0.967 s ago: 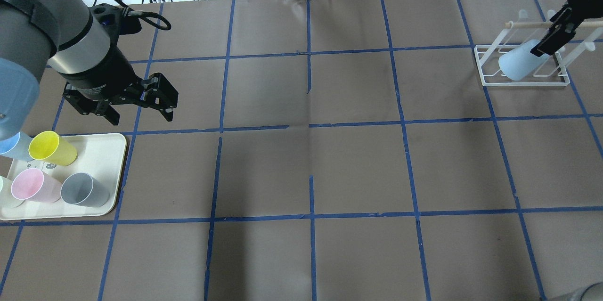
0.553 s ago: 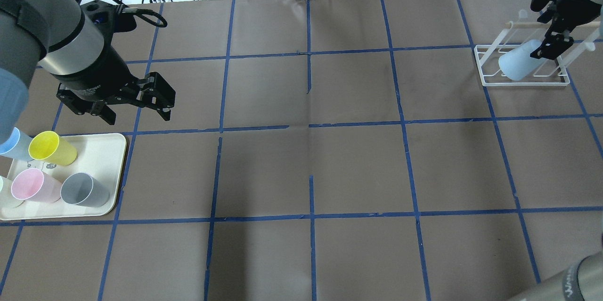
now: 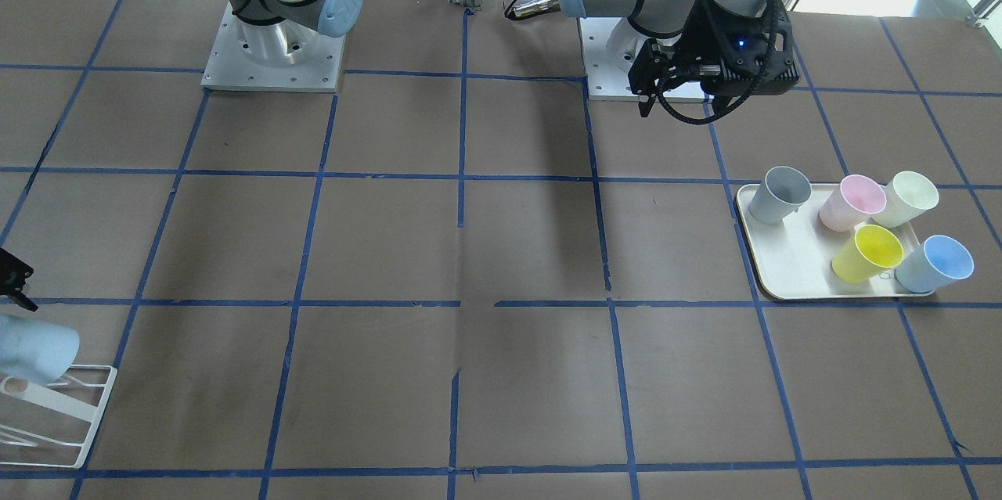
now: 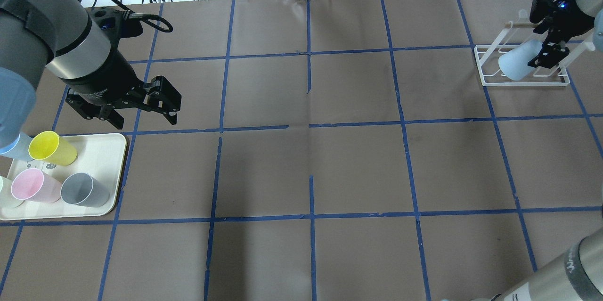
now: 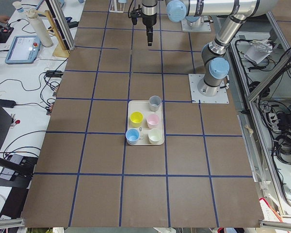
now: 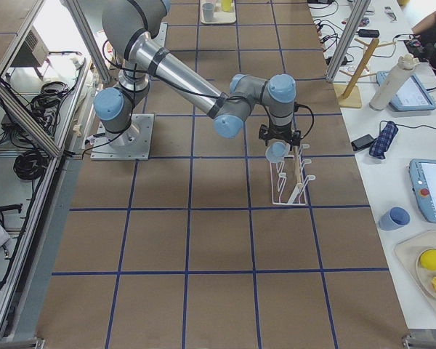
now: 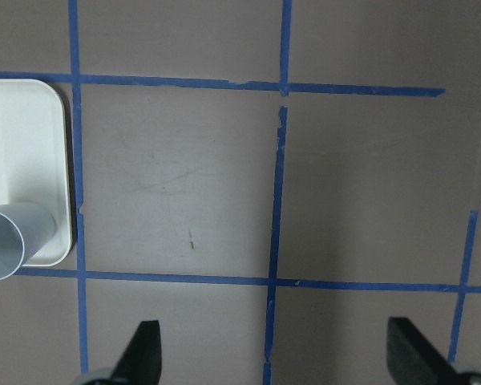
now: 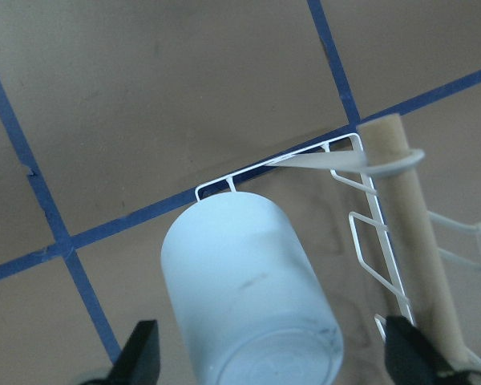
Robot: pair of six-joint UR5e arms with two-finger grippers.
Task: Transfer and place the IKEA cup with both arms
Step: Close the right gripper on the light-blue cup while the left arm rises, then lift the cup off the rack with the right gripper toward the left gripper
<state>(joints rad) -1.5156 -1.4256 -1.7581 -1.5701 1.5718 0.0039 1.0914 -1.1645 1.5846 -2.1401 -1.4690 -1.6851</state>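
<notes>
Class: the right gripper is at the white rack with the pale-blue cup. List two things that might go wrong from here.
1. The open right gripper straddles the tilted IKEA cup, with the wooden bar close on one side; a careless move may snag the bar and drag the rack.
2. Brushing the cup might tip it off the rack.

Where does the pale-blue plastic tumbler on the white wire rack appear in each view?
Front-facing: pale-blue plastic tumbler at lower-left edge.
Overhead: upper right.
Exterior left: top edge, left of centre.
Exterior right: centre.
Left wrist: not in it.
Right wrist: bottom centre.
Shared landmark: white wire rack holding it.
</notes>
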